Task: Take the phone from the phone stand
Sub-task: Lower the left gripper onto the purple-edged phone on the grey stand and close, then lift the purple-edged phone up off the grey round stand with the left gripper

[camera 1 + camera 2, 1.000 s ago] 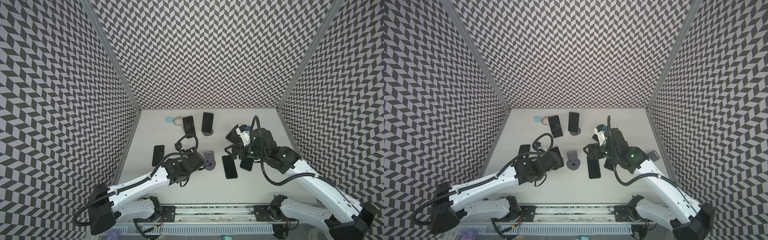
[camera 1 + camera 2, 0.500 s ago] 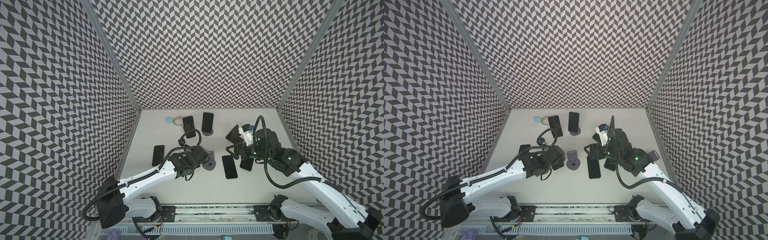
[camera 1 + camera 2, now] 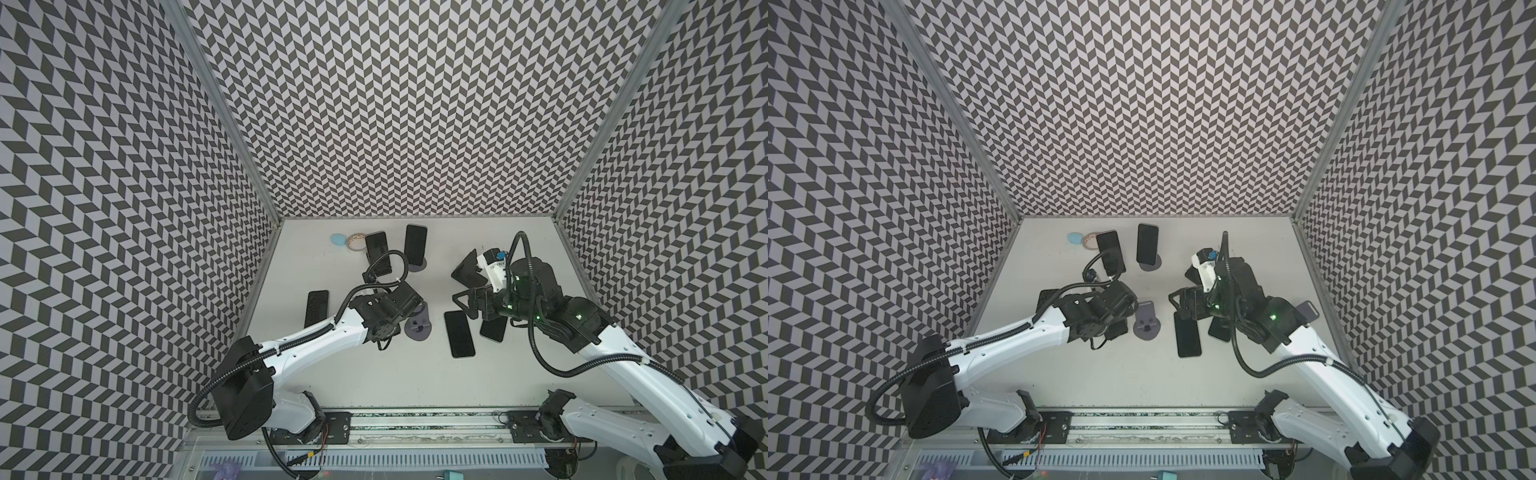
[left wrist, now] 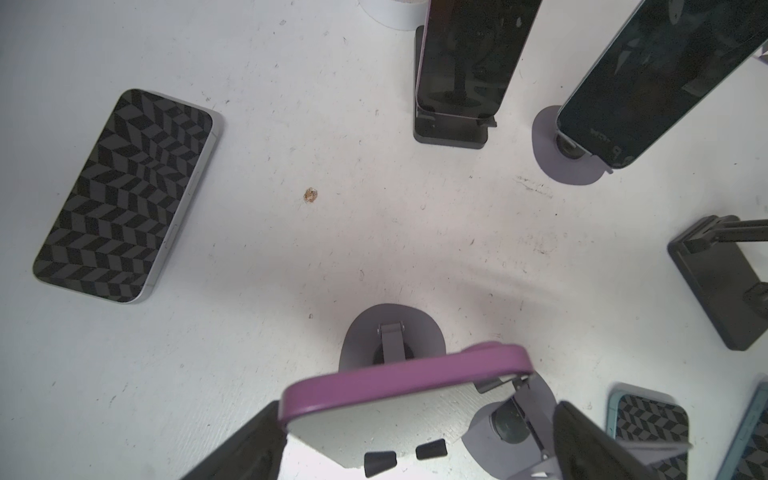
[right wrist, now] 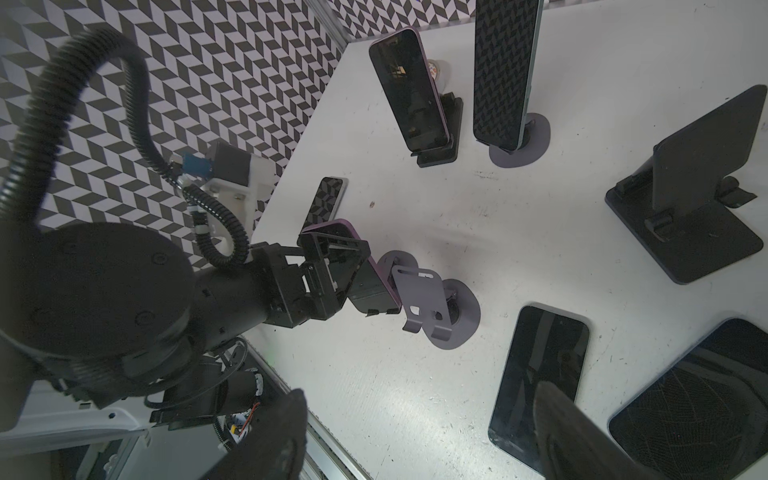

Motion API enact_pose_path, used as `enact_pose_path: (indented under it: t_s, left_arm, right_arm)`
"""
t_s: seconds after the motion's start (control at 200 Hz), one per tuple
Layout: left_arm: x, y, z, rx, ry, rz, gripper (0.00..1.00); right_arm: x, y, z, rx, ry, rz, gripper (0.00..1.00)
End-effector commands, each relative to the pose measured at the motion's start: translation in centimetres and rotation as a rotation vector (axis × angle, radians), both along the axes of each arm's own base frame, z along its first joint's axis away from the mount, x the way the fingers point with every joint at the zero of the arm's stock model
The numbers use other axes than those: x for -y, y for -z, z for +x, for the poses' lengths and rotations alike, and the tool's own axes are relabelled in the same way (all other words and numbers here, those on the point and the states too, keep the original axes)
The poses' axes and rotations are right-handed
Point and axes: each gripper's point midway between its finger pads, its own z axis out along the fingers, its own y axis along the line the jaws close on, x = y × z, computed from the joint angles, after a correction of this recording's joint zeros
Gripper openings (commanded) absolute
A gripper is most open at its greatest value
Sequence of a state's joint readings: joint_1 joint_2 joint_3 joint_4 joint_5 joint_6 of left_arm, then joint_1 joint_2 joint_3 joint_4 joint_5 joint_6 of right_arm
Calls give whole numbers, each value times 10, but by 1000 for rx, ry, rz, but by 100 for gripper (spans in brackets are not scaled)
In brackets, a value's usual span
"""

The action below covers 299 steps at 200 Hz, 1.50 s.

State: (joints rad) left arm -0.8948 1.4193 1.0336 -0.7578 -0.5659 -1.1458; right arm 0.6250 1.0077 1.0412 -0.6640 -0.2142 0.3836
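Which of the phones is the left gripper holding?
The purple-cased phone, gripped in the left gripper beside the empty grey stand. Unlike the flat phones and the propped phones, it alone has fingers on both edges.

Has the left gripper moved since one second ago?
Yes. In a top view the left gripper, gripping the purple phone, moved toward the back wall relative to the grey stand.

Purple phone [image 4: 386, 415] — partly hidden by the gripper's fingers
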Motion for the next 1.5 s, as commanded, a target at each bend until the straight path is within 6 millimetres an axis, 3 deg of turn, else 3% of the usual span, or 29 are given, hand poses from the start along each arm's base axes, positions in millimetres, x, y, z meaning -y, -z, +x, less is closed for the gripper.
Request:
enact_pose_path:
  t_s: [0.0, 0.611, 1.492]
  left_arm:
    - [3, -6, 11, 29, -13, -4, 100]
    - [6, 7, 28, 17, -17, 30, 95]
    - [-2, 20, 27, -3, -34, 72, 86]
  right_arm:
    - [-4, -13, 5, 47, -10, 19, 83]
    - [-8, -3, 13, 48, -20, -13, 83]
    - [-8, 2, 14, 45, -22, -26, 83]
